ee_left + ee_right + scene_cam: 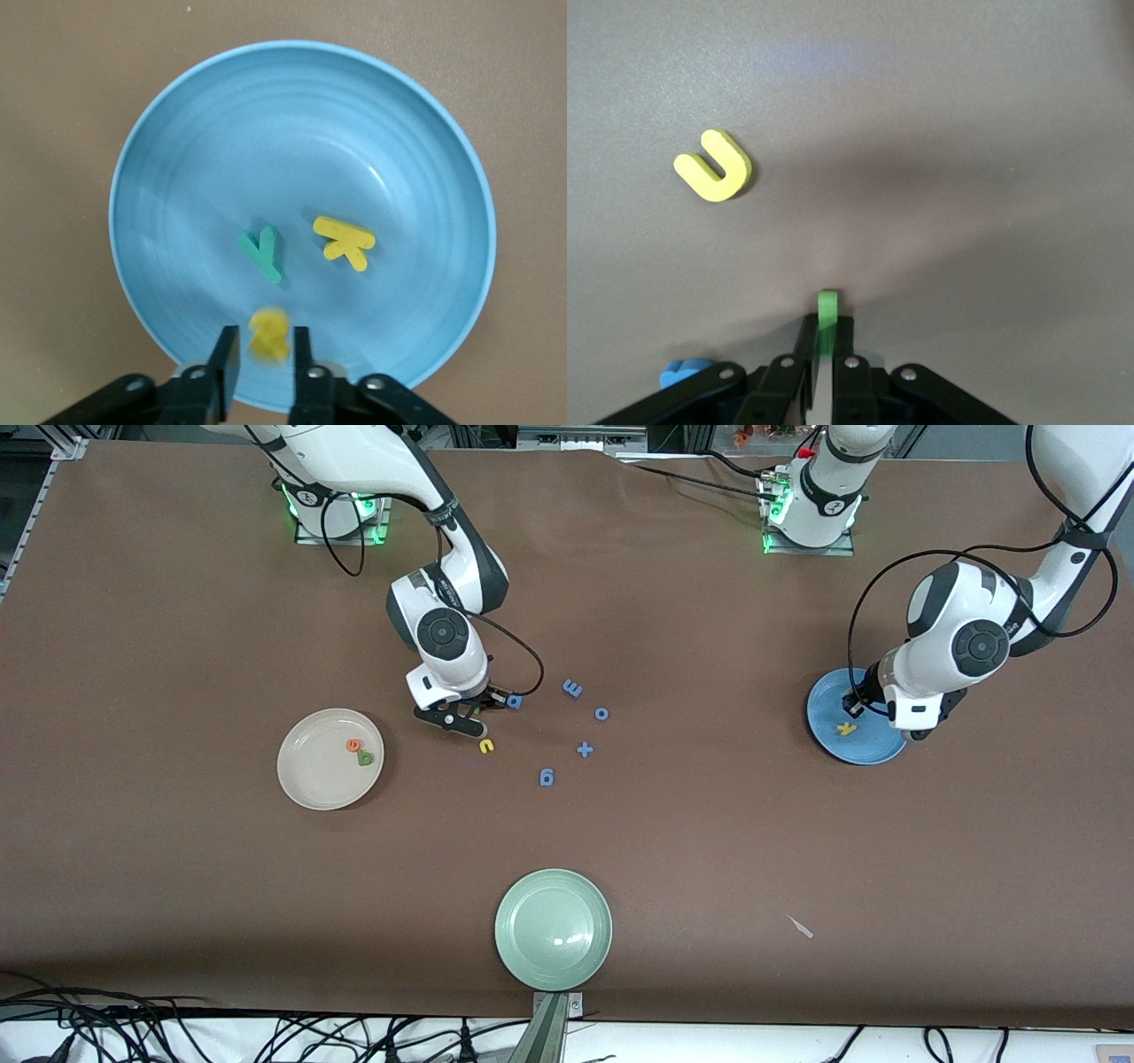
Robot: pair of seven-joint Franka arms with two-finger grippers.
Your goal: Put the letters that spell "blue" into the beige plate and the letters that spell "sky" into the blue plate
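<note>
Right wrist view is showing the right gripper (820, 354) pinching the thin green foam l (827, 312) edge-on between closed fingers, low over the brown table (177, 602), with the yellow foam u (713, 166) lying flat close by. These letters are looking feather-light, soft and springy, so a light pinch across the narrow stroke is probably serving best; squeezing harder is likely just denting the foam. The orange e (353, 745) and green b (364, 758) are already lying in the round cream-beige plate (306, 788). Over the round mid-blue plate (177, 133) the left gripper (264, 359) is standing with fingers slightly parted around the blurred yellow s (268, 335), seemingly letting it drop beside the teal y (262, 252) and yellow k (345, 241). Blue foam characters (572, 688) are scattered just beside the u, one touching close to the right gripper, but are leaving the next pick clear. The pale green plate (553, 928) is sitting nearest the front camera, well apart.
</note>
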